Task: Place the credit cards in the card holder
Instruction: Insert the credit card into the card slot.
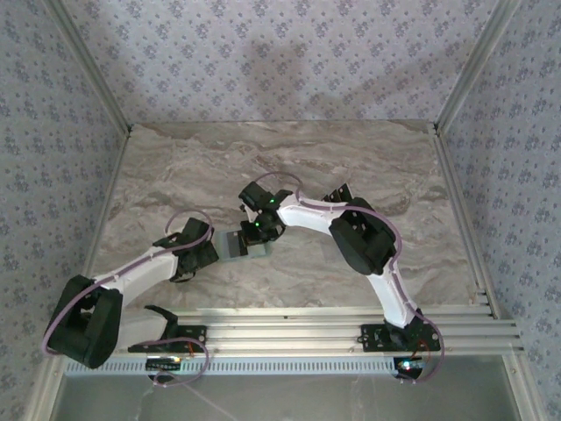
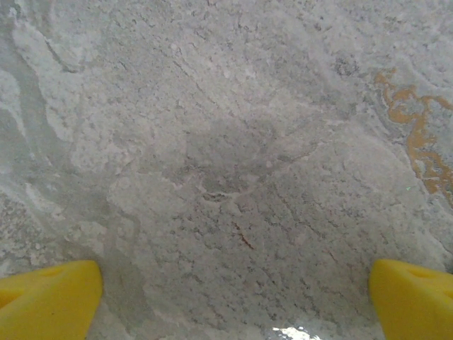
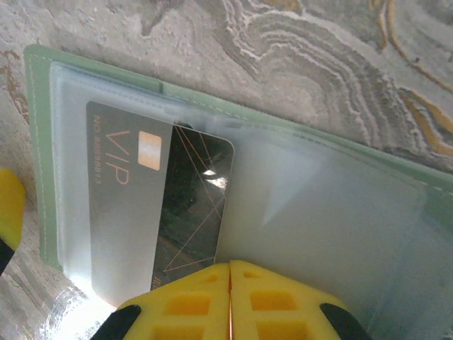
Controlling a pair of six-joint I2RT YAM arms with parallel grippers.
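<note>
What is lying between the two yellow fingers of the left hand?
The stretch is bare: just the marble table between the fingers of the open left hand, seen in the left wrist view.

Soft, even light filled the overhead view, which looked slightly hazy and low in contrast. Faint shadows lay on the table (image 1: pixel 351 158), and a dim smudge showed on the back wall (image 1: pixel 289 61). In the left wrist view a grey shadow patch sat mid-frame on the marble, a small white glare spot touched the bottom edge, and the left gripper (image 2: pixel 233 301)'s yellow fingers (image 2: pixel 49 297) were blurred. In the right wrist view glare washed the card holder (image 3: pixel 340 212)'s clear sleeve. A highlight flared on the credit card (image 3: pixel 191 212), and the lower left corner was blown out.
</note>
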